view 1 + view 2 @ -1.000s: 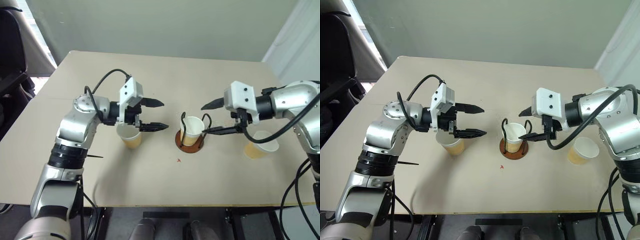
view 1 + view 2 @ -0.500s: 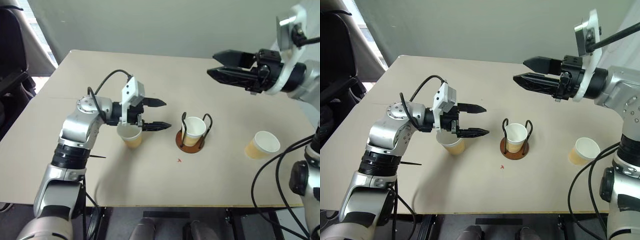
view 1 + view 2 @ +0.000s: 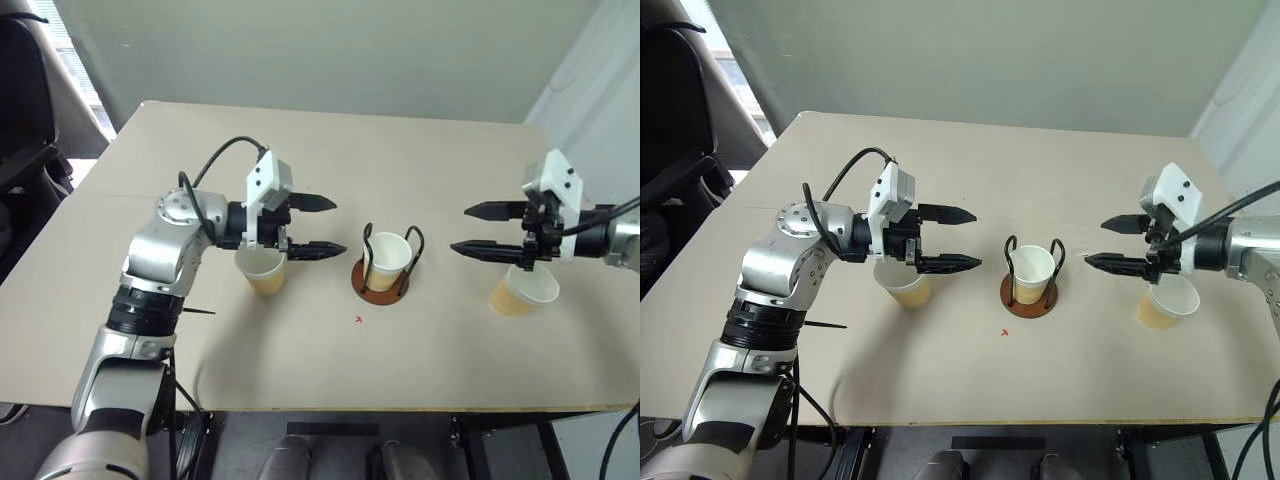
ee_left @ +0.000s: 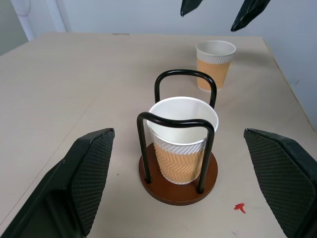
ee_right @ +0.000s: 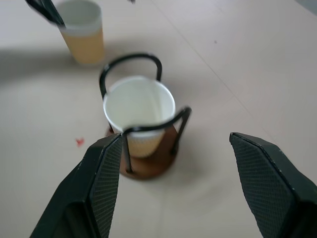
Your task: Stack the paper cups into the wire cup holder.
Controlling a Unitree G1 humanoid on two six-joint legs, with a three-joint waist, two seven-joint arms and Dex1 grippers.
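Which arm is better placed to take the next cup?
Either. The left hand hangs open over the left cup, and the right hand hangs open over the right cup.

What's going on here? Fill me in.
A two-armed robot is stacking paper cups into a wire cup holder at mid-table. One cup already stands in it. The left gripper hovers with jaws open above a second cup on the left; the right gripper hangs open above the third cup on the right. Neither holds anything.
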